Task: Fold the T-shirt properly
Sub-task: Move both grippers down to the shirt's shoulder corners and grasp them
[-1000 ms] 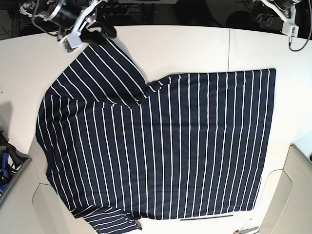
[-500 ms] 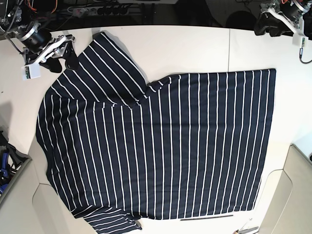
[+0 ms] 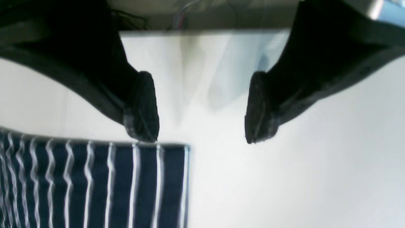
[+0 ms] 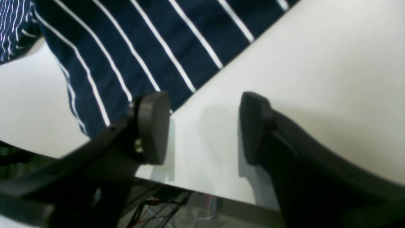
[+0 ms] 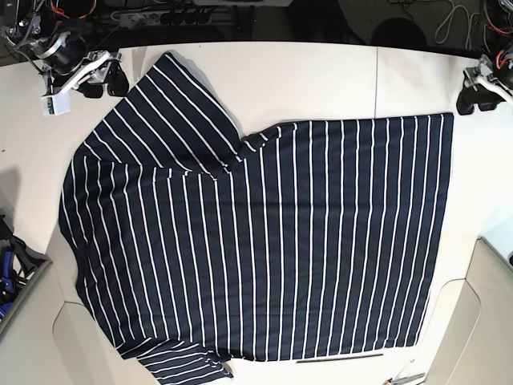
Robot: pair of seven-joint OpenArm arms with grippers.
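Observation:
The T-shirt (image 5: 264, 241), dark navy with thin white stripes, lies spread flat on the white table (image 5: 313, 80), one sleeve (image 5: 172, 104) pointing to the far left. My right gripper (image 5: 106, 82) hovers open just left of that sleeve's end. In the right wrist view, the right gripper (image 4: 202, 126) has bare table between its pads, and the sleeve (image 4: 142, 47) edge runs beside one pad (image 4: 153, 126). My left gripper (image 5: 474, 99) stands open beside the hem's far right corner. In the left wrist view, the left gripper (image 3: 201, 126) is empty, one pad (image 3: 142, 107) just above the shirt corner (image 3: 126, 186).
A seam in the table (image 5: 377, 80) runs across its far right part. A beige panel (image 5: 490, 321) fills the near right corner. A thin dark rod (image 5: 341, 358) lies along the shirt's near edge. Blue tools in a grey bin (image 5: 10, 273) sit at the left edge.
The right gripper drew off to the left from over the sleeve tip; the sleeve still lies flat. The left gripper moved in beside the hem corner. Both jaws opened.

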